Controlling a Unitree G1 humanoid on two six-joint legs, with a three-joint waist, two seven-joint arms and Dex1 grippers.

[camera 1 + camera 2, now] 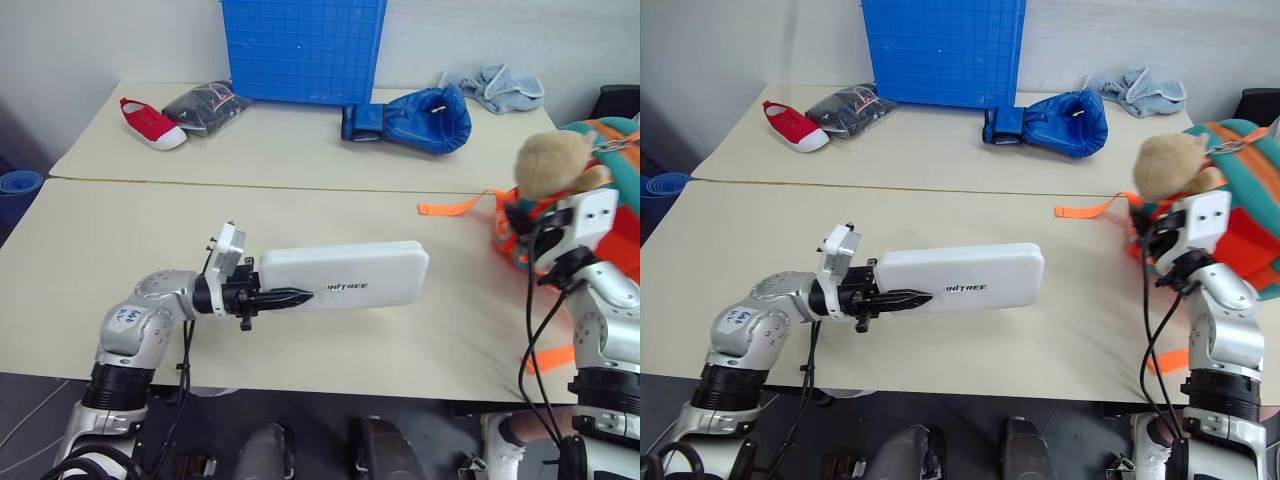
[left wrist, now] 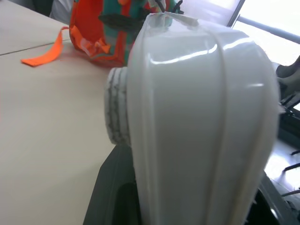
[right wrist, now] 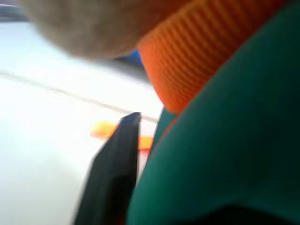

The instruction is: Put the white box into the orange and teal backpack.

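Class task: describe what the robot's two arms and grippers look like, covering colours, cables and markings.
Both arms are silver-grey metal with black joints and loose black cables. The left gripper has black fingers behind a white wrist block; its elbow bears a handwritten label. The right gripper has black fingers too.

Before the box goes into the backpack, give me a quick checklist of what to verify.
1. Left pincer shut on the white box: ok.
2. Box held off the table: cannot tell.
3. Box's free end points toward the backpack: ok.
4. Right pincer against the backpack's teal fabric: ok.
5. Right pincer gripping that fabric: cannot tell.
6. Backpack mouth open: cannot tell.
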